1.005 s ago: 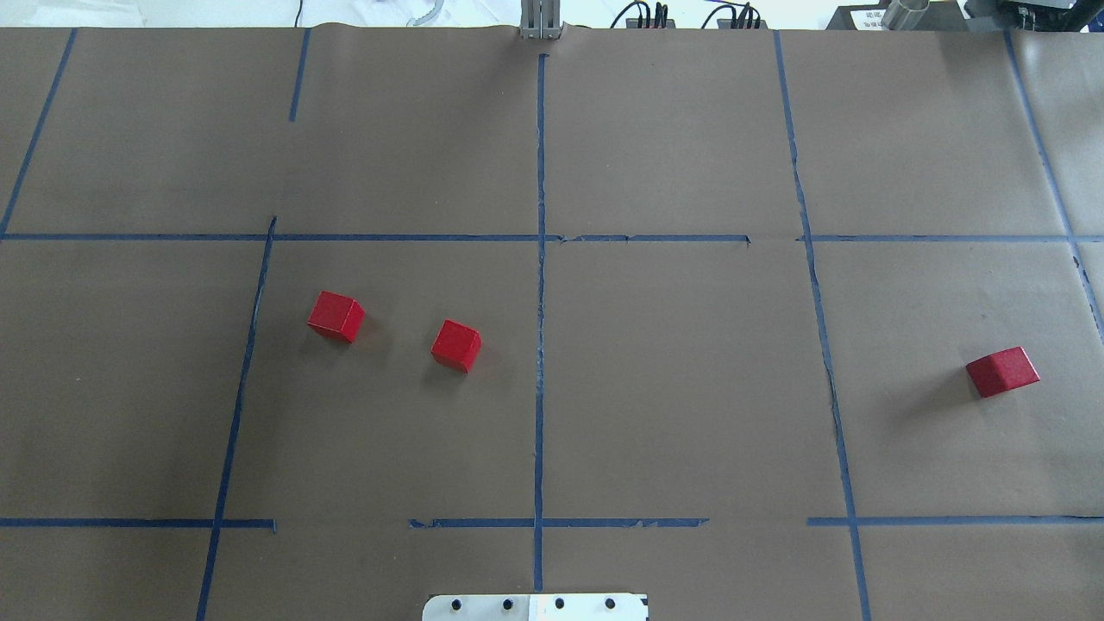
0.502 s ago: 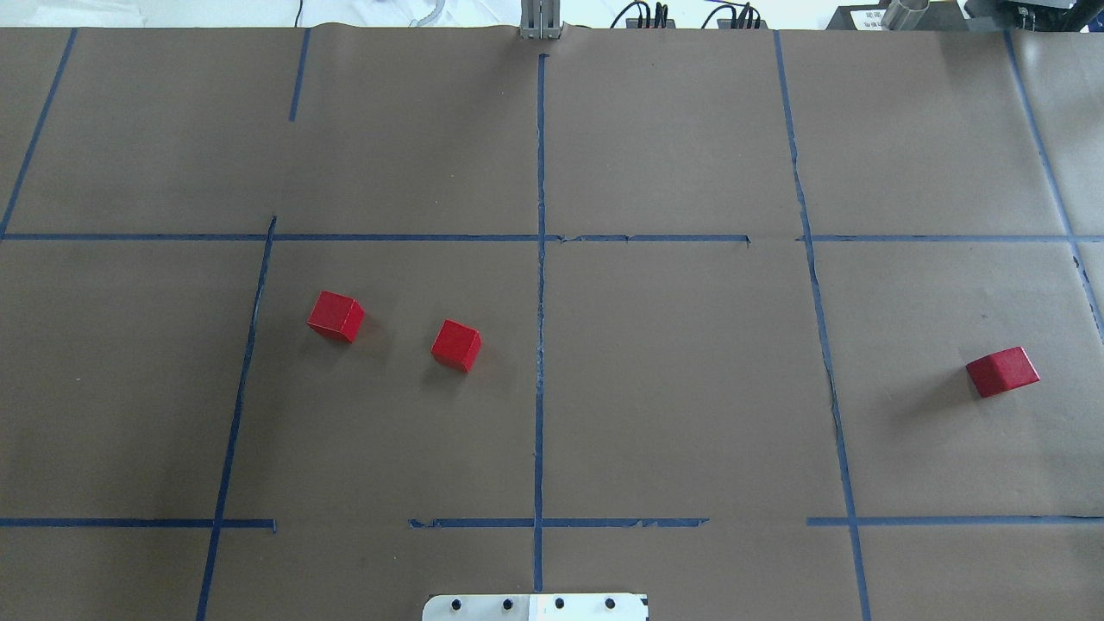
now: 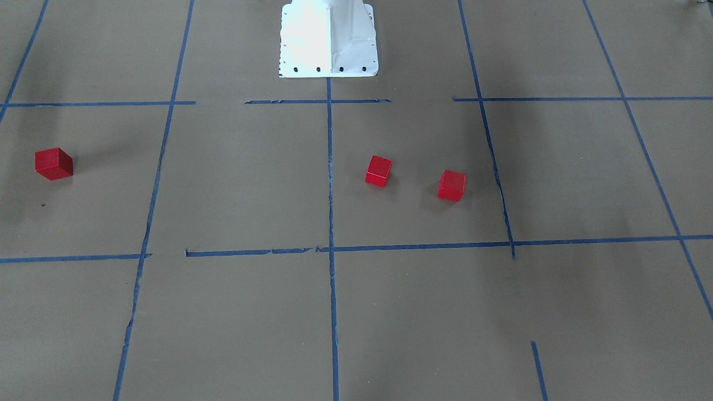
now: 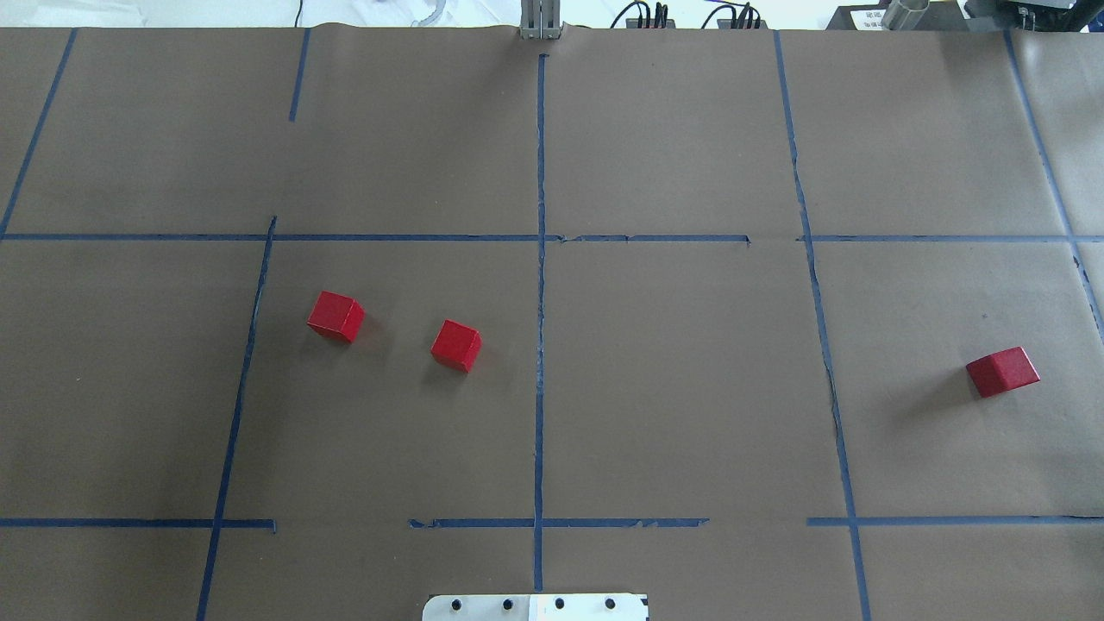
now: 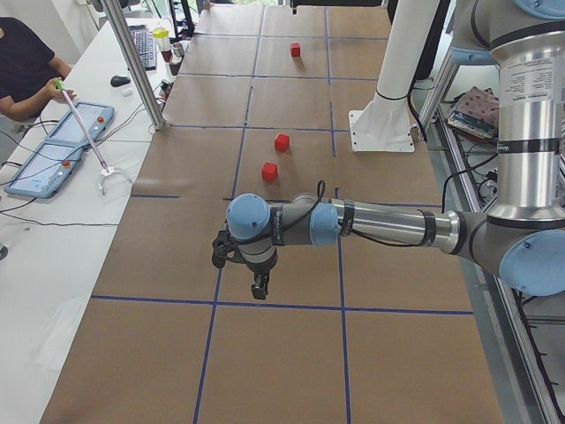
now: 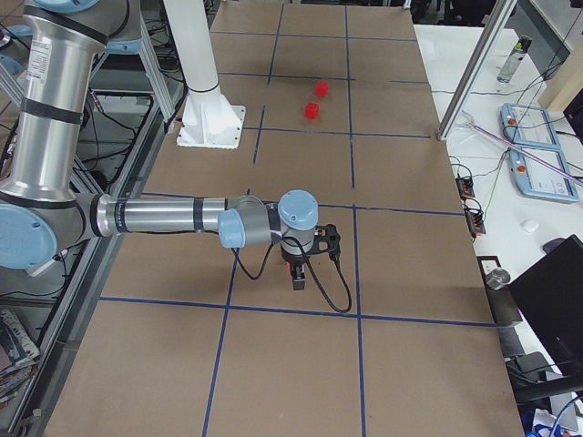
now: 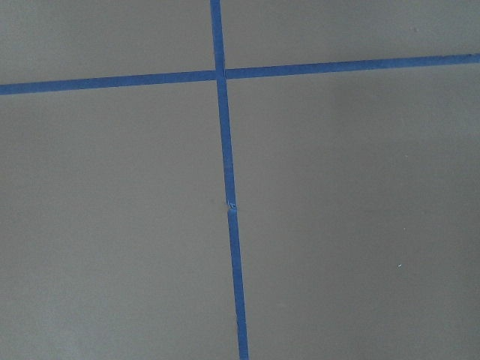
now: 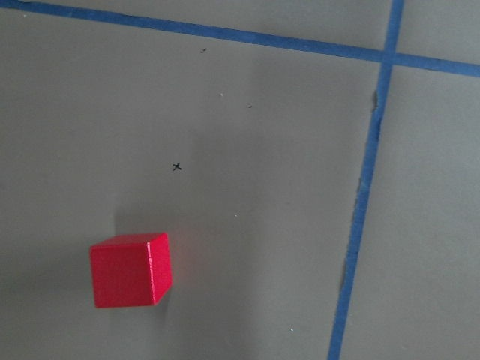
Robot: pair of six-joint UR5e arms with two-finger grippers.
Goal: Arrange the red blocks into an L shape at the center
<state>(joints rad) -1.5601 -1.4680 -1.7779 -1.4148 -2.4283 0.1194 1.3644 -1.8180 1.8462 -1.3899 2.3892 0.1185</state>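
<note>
Three red blocks lie apart on the brown paper. Two sit left of the center (image 4: 540,379): one block (image 4: 335,316) and a nearer-center block (image 4: 455,345). The third block (image 4: 1002,372) lies far right and shows in the right wrist view (image 8: 130,270). In the front-facing view the blocks are at left (image 3: 53,164), middle (image 3: 379,170) and right (image 3: 451,185). The left gripper (image 5: 259,287) and right gripper (image 6: 298,278) hang low over bare paper beyond the table's ends; I cannot tell whether either is open or shut. The left wrist view shows only tape lines.
The white robot base (image 3: 328,39) stands at the near edge of the grid. A person (image 5: 26,71) sits at a side table with control panels (image 5: 48,155). More panels (image 6: 537,164) and cables lie on that side table.
</note>
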